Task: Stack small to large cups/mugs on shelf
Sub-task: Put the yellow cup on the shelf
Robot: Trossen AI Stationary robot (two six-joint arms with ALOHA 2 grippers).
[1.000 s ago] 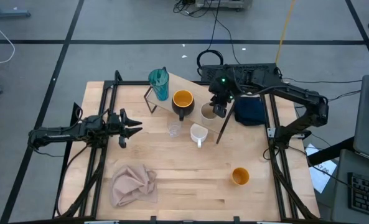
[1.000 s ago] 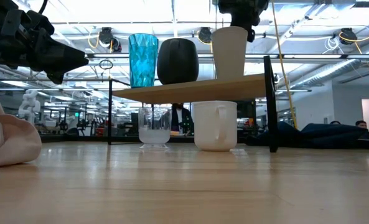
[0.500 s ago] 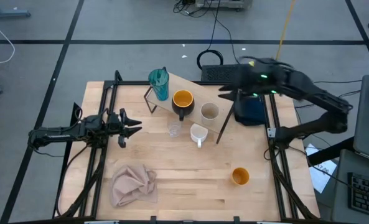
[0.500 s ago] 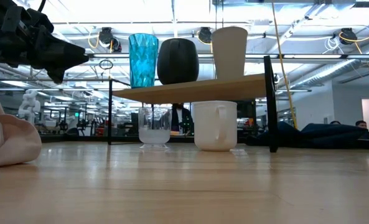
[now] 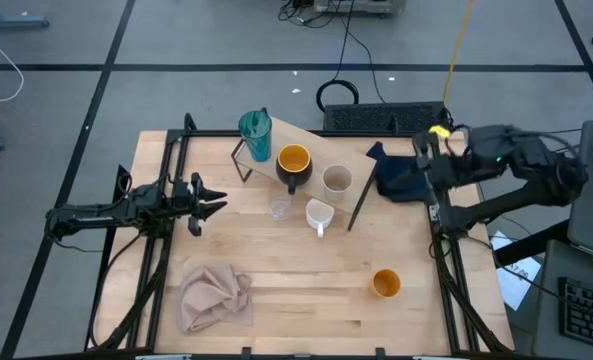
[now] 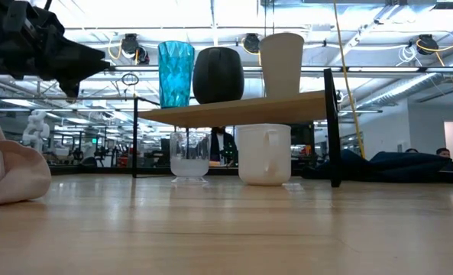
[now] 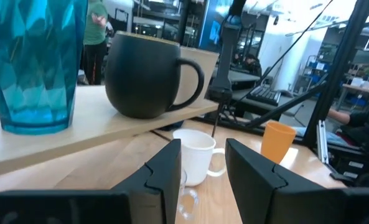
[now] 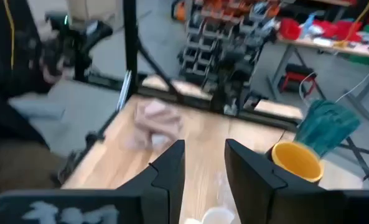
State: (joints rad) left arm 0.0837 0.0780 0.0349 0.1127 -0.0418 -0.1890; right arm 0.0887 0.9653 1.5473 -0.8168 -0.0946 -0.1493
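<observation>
On the shelf (image 5: 306,160) (image 6: 241,111) stand the teal tumbler (image 5: 255,135) (image 6: 176,73), the black mug with orange inside (image 5: 293,163) (image 6: 218,75) and the beige cup (image 5: 337,180) (image 6: 282,64), each on its base. The clear glass (image 5: 280,208) (image 6: 189,155) and the white mug (image 5: 319,215) (image 6: 264,154) stand on the table by the shelf's near edge. The orange cup (image 5: 386,283) (image 7: 277,142) stands near the table's right front. My left gripper (image 5: 214,207) (image 7: 203,168) is open, left of the glass. My right gripper (image 5: 422,165) (image 8: 204,168) is open, above the navy cloth, right of the shelf.
A crumpled pink cloth (image 5: 216,297) (image 6: 8,172) lies near the table's front left. A navy cloth (image 5: 399,175) lies at the far right, beside the shelf's black wire leg (image 5: 361,200). Bare wood lies between the pink cloth and the orange cup.
My right gripper has drawn away from the beige cup, rising out of the low view and swinging toward the table's right edge. The beige cup has stayed upright on the shelf beside the black mug.
</observation>
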